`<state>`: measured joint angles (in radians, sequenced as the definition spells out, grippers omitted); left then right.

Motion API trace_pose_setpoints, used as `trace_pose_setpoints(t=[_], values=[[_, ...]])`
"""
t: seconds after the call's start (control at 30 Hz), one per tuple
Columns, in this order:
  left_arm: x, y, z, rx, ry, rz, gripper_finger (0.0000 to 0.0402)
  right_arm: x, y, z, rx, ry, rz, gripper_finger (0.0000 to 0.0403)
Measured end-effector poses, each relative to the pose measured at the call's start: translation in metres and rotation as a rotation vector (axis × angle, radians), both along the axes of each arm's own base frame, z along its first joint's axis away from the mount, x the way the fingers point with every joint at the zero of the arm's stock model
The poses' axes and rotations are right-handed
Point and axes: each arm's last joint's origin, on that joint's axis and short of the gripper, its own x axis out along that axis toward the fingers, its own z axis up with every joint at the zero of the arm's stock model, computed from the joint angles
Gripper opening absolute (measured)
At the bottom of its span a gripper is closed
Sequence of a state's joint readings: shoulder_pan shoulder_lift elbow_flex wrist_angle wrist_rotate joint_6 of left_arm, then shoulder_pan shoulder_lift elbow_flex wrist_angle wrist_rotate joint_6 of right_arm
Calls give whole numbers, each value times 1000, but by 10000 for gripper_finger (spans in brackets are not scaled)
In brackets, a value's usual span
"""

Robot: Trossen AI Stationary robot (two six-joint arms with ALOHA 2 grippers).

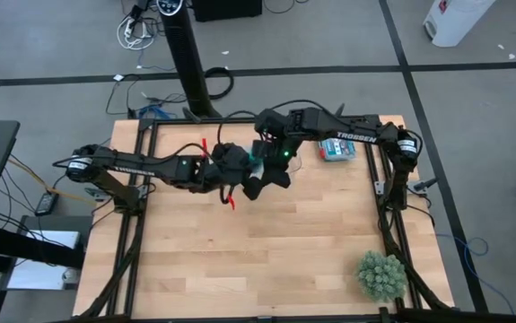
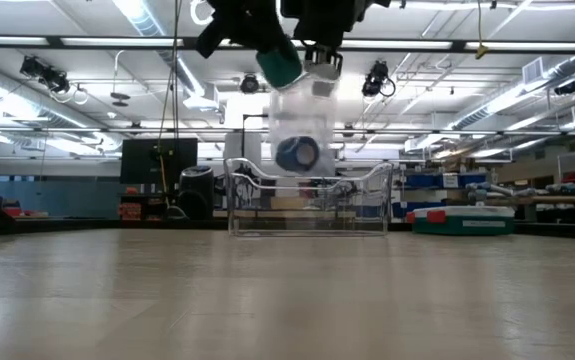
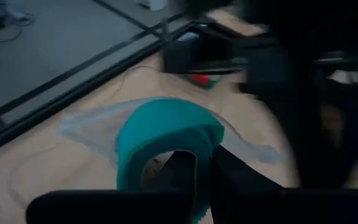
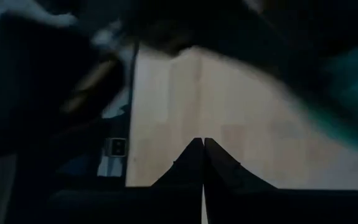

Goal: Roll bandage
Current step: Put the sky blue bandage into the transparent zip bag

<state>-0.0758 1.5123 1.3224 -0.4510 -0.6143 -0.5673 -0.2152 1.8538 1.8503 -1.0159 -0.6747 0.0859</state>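
Left to right across the high view: left pincer (image 1: 240,175) raised over the middle of the table (image 1: 240,269), nearly closed, gripping the wall of the bandage (image 3: 166,140), one finger through the coil's hollow core and one outside. Bandage already a compact teal coil, held in the air, clear of the table in the low view. A pale translucent strip or wrapper trailing beside the coil; whether any loose tail remains unrolled, hard to tell. Judged mostly done: rolling largely complete, with tidying the end and setting the coil down probably left. Right pincer (image 1: 280,166) just beside the coil, fully closed on the translucent strip or wrapper, fingertips pressed together. Farther right, a plastic box (image 1: 336,148) and a green plant (image 1: 381,274).
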Motion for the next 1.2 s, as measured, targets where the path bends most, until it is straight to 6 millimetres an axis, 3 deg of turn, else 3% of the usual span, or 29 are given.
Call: trace_pose_setpoints(t=[0.2,0.4,0.53,0.7,0.83,0.97,1.2], values=[[5,0,6,43,-39,-69,28,-1,0,-1,-10,23,-20,0],[4,-7,5,41,-17,-95,28,-23,-11,12,-43,76,-75,0],[3,-11,3,38,-6,-108,28,-43,-25,25,-193,118,-216,0],[3,-10,4,55,-4,-93,28,-53,-46,29,-383,139,-360,0],[-1,-9,10,87,18,-33,28,-47,-63,14,-402,74,-366,0],[-10,-10,35,139,44,24,27,-40,-83,-6,-367,-40,-356,12],[-16,-7,48,13,-3,-7,25,-31,-94,-34,-564,-175,-106,92]])
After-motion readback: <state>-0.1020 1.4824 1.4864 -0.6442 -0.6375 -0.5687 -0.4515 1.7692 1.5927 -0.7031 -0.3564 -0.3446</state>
